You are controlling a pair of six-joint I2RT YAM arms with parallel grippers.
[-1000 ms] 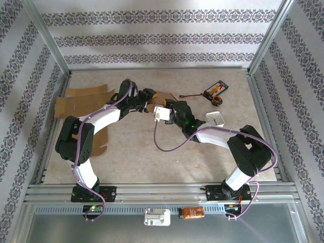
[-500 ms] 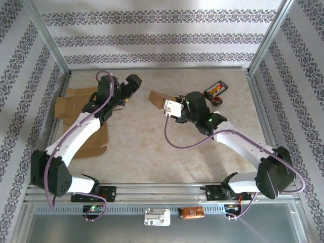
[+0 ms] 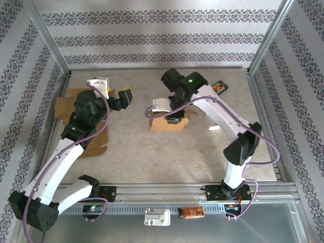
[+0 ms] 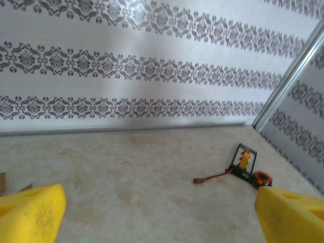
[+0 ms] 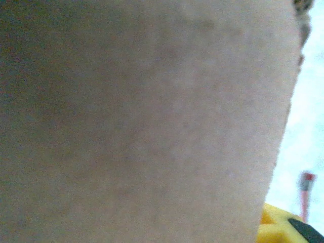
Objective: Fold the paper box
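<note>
Right claw (image 3: 171, 114): narrow, pinched on the paper box (image 3: 169, 124)
Left claw (image 3: 124, 96): wide open, nothing in it
paper box from Left claw: 4 o'clock, well apart
long axis: roughly 9-to-3

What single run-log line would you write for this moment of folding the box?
left gripper: open, empty | right gripper: shut on cardboard box, centre | flat cardboard: far left, untouched

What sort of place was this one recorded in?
Probably a lab robot cell, not a home: wallpapered panels in an aluminium frame enclose a marble-look tabletop with a metal mounting rail.
</note>
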